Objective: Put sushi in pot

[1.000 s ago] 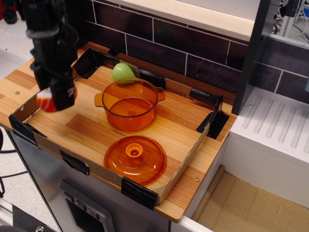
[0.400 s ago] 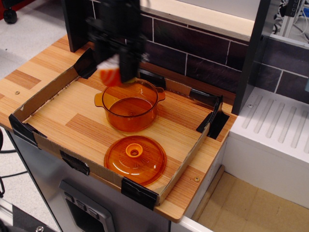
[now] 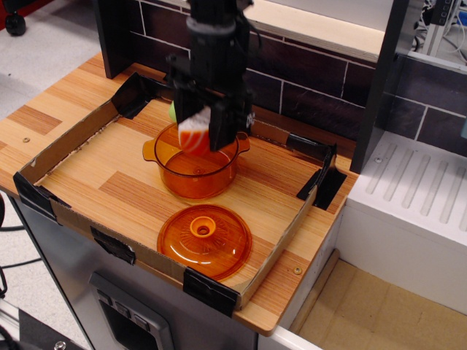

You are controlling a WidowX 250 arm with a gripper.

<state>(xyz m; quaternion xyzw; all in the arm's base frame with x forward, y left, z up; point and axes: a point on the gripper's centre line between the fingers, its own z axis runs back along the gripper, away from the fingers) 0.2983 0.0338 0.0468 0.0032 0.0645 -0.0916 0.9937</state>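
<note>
Pincer: the pincer (image 3: 198, 135) hangs from the black arm over the middle of the tray, clamped on the sushi, its dark fingers running down either side of the piece.
Sushi: the sushi (image 3: 194, 135) sits between those fingers, orange-red below and white on top, lifted off any surface.
Pot: the pot (image 3: 195, 166) stands directly beneath the pincer, open and upright on the tabletop (image 3: 44, 109); from where I look the sushi sits just over its rim and mouth, though I cannot tell whether it has dipped below the rim.
Lid: the lid (image 3: 204, 240) lies flat nearer to me than the pincer, well clear of the pot's mouth, so nothing blocks the way in.
Green toy: the green toy (image 3: 173, 111) peeps out behind the pincer on the far side, mostly hidden by the arm.
Done: I'd judge the pick-up and the carry finished; the piece is lined up over the pot.
Left: lowering a touch if needed, letting go, and lifting the arm clear; the pot itself looks empty inside.
Watch: the piece looks nearer the far rim than the centre, so a release here could clip the edge.
</note>
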